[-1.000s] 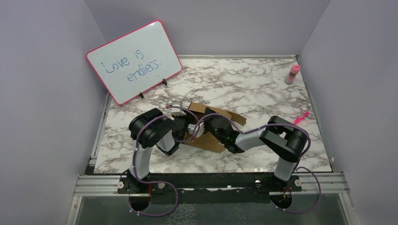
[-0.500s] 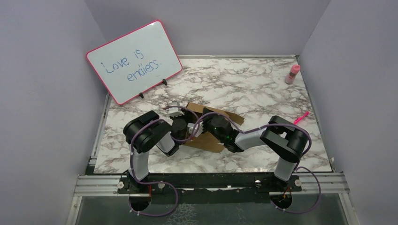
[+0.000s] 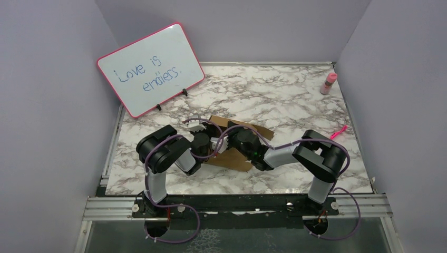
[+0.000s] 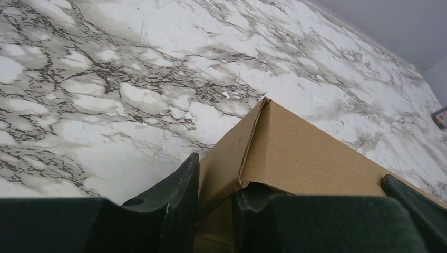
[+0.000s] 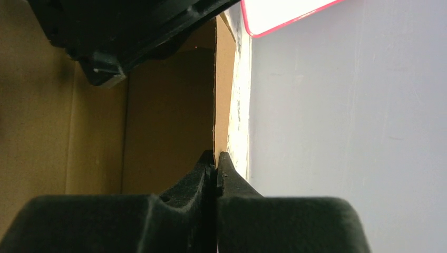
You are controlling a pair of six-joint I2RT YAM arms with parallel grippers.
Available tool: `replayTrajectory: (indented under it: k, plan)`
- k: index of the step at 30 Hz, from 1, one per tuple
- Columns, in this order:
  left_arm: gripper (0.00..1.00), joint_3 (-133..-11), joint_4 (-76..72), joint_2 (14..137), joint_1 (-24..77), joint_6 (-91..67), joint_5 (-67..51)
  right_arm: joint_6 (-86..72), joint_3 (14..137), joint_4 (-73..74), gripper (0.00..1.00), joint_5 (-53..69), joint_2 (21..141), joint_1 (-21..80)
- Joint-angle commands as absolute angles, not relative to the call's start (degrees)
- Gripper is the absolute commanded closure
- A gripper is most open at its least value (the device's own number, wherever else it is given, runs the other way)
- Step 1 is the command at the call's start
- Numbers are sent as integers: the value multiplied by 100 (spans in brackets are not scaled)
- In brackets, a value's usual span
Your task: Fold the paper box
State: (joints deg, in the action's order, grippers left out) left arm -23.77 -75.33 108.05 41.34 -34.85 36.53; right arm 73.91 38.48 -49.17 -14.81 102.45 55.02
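Brown cardboard of the paper box (image 3: pixel 235 159) lies partly raised on the marble table (image 3: pixel 295 100), a little left of centre and toward the near side. The left gripper (image 4: pixel 213 203) has its jaws narrowly parted and pinched on a doubled, creased wall at one corner of the box. The right gripper (image 5: pixel 215 169) has its jaws pressed together on the thin edge of an upright panel. The step in hand looks like raising and squaring a side wall, with the folding perhaps midway. The next move probably calls for one gripper to anchor the box while the other swings its panel along the crease, gently enough not to tear or drag the sheet.
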Motion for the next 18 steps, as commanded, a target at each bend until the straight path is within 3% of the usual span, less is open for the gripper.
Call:
replayTrajectory:
  k: [1,18]
  plan:
    - [100,-2126,-8800,11158,4043,-3267,4415,6673,4026,-4089,92,-1581,10254,5766]
    - [100,-1676,-9757,11367,3863,-2406,3188,5405,4355,-2752,40,-1501,9046,5752]
